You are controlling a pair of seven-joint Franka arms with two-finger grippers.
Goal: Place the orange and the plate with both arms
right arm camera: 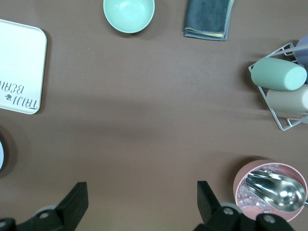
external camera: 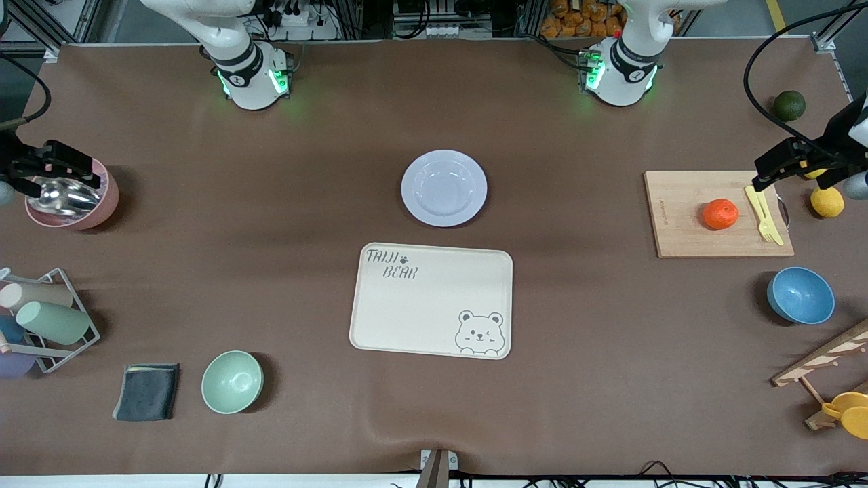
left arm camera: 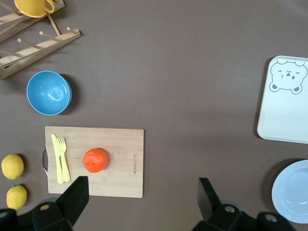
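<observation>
- Front view: the orange [external camera: 719, 214] sits on the wooden cutting board [external camera: 719, 214] toward the left arm's end of the table, just beside a yellow fork [external camera: 764, 214] on the same board. The plate [external camera: 444, 188] lies mid-table, just farther from the front camera than the bear tray [external camera: 432, 299], not touching it.
- Front view: left gripper [external camera: 780, 165] hangs over the board's edge near the lemons [external camera: 826, 201], empty. Right gripper [external camera: 57, 166] is over the pink bowl with the metal scoop [external camera: 70, 196], well apart from the plate — also empty.
- Step in hand, as I judge it: nothing grasped yet, so the first reaches. Likely the left arm takes the orange and the right arm the plate. Centre the left fingers on the orange and keep clear of the fork; the fruit is round and may roll if nudged off-centre.
- The plate is shallow with a wide rim — a rim pinch from the edge looks the sound option for the right arm.
- Left wrist view: fingers [left arm camera: 73, 198] spread wide, nothing between them; the orange [left arm camera: 95, 160] sits on the board just off one fingertip, not touched. Plate edge [left arm camera: 293, 192] shows at the frame corner.
- Right wrist view: fingers [right arm camera: 74, 202] wide apart, holding nothing, bare table between them; pink bowl [right arm camera: 269, 187] beside one finger, green bowl [right arm camera: 129, 14] and grey cloth [right arm camera: 208, 18] farther off.
</observation>
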